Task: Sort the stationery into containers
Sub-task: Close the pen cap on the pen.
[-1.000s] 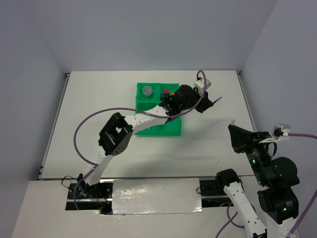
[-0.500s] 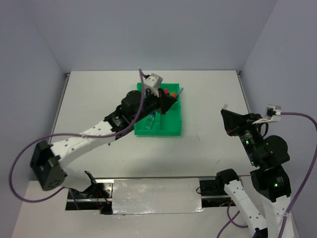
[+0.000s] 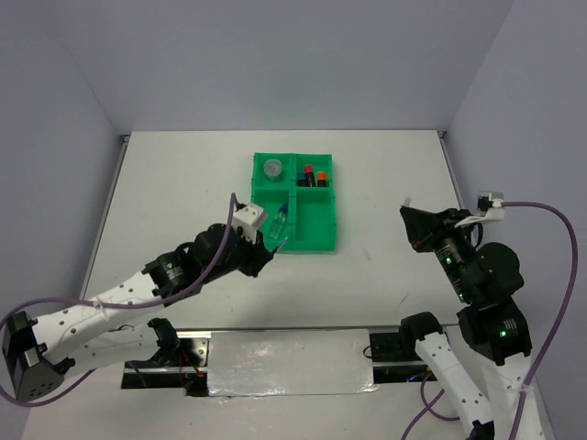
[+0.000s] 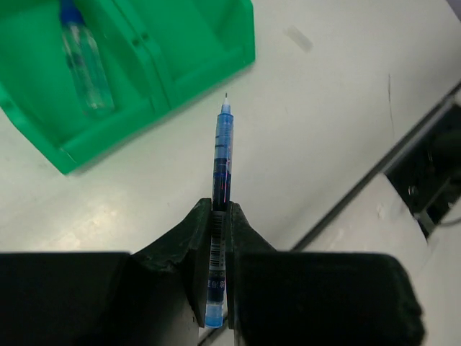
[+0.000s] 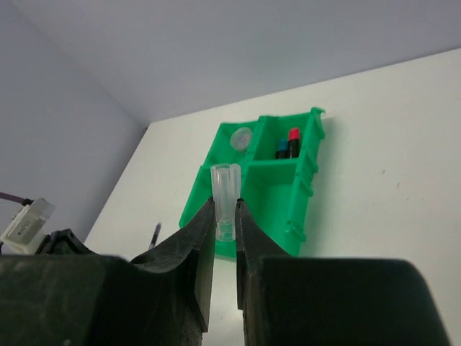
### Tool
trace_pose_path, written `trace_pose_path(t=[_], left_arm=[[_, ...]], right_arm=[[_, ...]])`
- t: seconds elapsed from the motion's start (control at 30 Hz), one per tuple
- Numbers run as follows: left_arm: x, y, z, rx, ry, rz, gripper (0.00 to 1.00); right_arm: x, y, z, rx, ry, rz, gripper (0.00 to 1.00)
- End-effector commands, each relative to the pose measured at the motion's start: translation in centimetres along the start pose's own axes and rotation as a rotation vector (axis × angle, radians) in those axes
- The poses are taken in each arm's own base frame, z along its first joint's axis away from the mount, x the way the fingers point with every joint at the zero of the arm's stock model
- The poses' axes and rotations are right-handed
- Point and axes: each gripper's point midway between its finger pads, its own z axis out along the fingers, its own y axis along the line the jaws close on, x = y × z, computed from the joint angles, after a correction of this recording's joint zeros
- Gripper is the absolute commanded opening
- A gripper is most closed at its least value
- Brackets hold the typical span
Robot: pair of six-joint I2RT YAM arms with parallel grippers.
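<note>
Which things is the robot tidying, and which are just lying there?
Job: tray, disc, markers, bottle, pen in left claw, clear cap in right claw.
Just there: purple cables, silver plate.

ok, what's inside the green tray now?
In the tray: far-left a disc, far-right three markers, near-left a bottle; near-right looks bare. The left gripper covers the near-left corner in the top view.
</note>
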Motion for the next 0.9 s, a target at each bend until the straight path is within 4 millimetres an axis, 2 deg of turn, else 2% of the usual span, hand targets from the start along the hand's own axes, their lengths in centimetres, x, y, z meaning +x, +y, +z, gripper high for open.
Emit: trace_pose_path(t=[0.0,0.03,0.07,0.1,0.13,0.17,0.2,0.33,0.37,0.4,0.43,0.47,0.5,0.57,0.63,0.7,0.87], left_arm=[[-1.0,-3.2,-2.1,0.185,-0.117,-0.057,0.0],[-2.2,-4.1,-3.4,0.247,-0.182,-0.079,0.0],[-1.1,-4.5,-3.6,0.289,-0.19,-0.089,0.0],[-3.4,-6.1,-5.3,0.384,-0.316,-0.107,0.0],[-3.7,-6.7,-5.9,0.428,-0.351,-0.132,0.0],[-2.6,-6.7,-5.6,0.449,-0.358,-0.146,0.0],[-3.9,-7.4,-6.7,0.503,-0.435,-0.177,0.0],[-4.5,-8.3,-7.3,0.6,-0.537,-0.224,0.0],[-3.7,-8.2,-7.1,0.614,-0.543,-0.232,0.0],[-3.9,-8.3,-7.1,0.631,-0.566,-0.242,0.0],[-5.0,-8.6,-8.2,0.67,-0.632,-0.258,0.0],[-4.8,-8.5,-8.2,0.676,-0.648,-0.265,0.0],[-5.1,-8.4,-8.3,0.68,-0.672,-0.272,0.0],[-5.8,-8.3,-9.2,0.705,-0.735,-0.293,0.0],[-6.5,-7.9,-9.1,0.681,-0.762,-0.314,0.0],[-6.8,-7.9,-9.2,0.68,-0.771,-0.313,0.0],[-7.3,-7.0,-9.9,0.656,-0.814,-0.359,0.0]], right_arm=[[3.2,1.0,1.1,-0.099,0.106,0.011,0.0],[3.7,2.6,1.3,-0.184,0.125,0.055,0.0],[4.4,3.1,1.4,-0.225,0.139,0.089,0.0],[6.6,3.2,1.8,-0.251,0.192,0.185,0.0],[6.2,5.3,1.6,-0.378,0.17,0.219,0.0],[6.6,5.8,1.5,-0.42,0.175,0.271,0.0],[7.0,6.5,1.8,-0.486,0.155,0.351,0.0],[7.3,7.5,1.9,-0.579,0.076,0.447,0.0],[7.8,7.7,2.0,-0.578,0.066,0.463,0.0],[7.7,8.0,2.0,-0.596,0.044,0.465,0.0],[6.7,8.8,1.6,-0.642,-0.006,0.469,0.0],[6.6,9.0,1.7,-0.647,-0.016,0.473,0.0],[7.2,9.6,2.0,-0.656,-0.002,0.473,0.0],[6.7,10.8,1.8,-0.702,-0.022,0.475,0.0],[7.2,12.0,1.8,-0.737,-0.027,0.46,0.0],[7.5,12.0,2.9,-0.688,-0.036,0.431,0.0],[7.9,13.4,2.8,-0.755,-0.059,0.403,0.0]])
